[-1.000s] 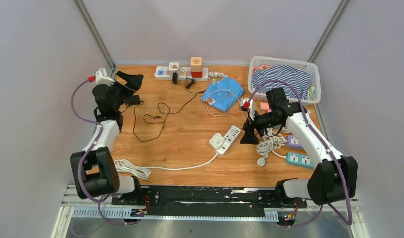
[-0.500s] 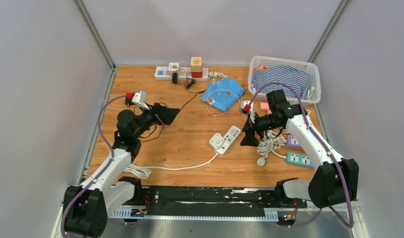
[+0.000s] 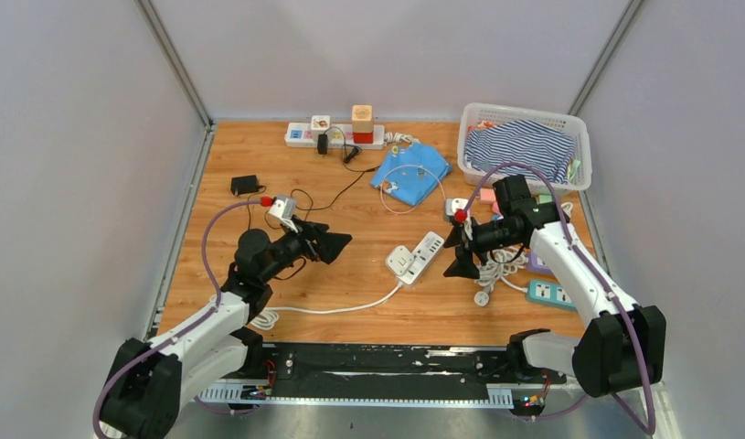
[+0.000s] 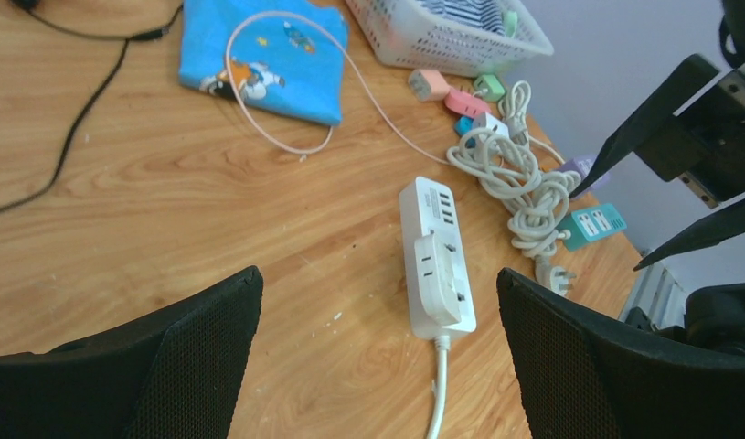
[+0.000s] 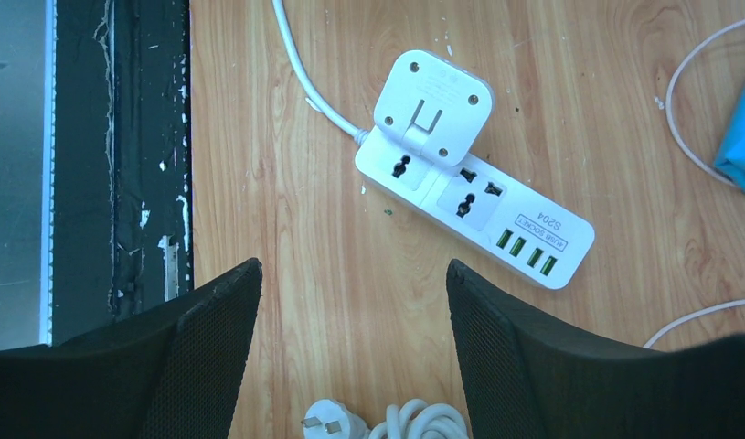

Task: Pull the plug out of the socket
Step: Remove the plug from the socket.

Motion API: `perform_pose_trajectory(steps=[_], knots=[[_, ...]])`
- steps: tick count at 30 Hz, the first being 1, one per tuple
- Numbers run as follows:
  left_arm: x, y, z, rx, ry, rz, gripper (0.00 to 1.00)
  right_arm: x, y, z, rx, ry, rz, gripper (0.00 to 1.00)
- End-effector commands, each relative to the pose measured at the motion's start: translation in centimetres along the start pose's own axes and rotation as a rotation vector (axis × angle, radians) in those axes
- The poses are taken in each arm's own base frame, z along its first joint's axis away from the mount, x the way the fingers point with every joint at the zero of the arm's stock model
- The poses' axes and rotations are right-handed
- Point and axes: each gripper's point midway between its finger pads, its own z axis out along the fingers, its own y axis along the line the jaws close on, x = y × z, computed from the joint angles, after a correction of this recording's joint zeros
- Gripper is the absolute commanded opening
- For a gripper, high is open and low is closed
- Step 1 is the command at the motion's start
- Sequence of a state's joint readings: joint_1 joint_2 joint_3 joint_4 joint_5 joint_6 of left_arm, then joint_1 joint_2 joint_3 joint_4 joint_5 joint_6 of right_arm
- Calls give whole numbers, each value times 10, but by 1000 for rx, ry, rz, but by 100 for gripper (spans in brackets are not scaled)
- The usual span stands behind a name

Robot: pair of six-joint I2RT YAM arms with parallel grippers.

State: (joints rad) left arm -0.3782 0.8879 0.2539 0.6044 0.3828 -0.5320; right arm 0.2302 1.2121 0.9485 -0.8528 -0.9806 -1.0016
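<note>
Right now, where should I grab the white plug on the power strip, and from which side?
Pinch the white plug across two opposite flat sides, probably from above: it stands raised on the cord end of the power strip, sides exposed.
</note>
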Motion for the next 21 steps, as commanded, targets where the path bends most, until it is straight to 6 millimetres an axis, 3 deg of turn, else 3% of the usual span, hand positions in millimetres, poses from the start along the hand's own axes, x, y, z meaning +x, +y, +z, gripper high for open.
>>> perform_pose_trajectory(steps=[1, 15, 21], knots=[[8, -10, 8, 60, -3, -50, 100, -4, 13, 4, -49, -36, -87, 75], [78, -43, 50, 181, 172, -199, 96, 2, 13, 7, -62, -23, -77, 75], [92, -46, 67, 217, 154, -275, 94, 3, 13, 7, -62, -21, -78, 75]])
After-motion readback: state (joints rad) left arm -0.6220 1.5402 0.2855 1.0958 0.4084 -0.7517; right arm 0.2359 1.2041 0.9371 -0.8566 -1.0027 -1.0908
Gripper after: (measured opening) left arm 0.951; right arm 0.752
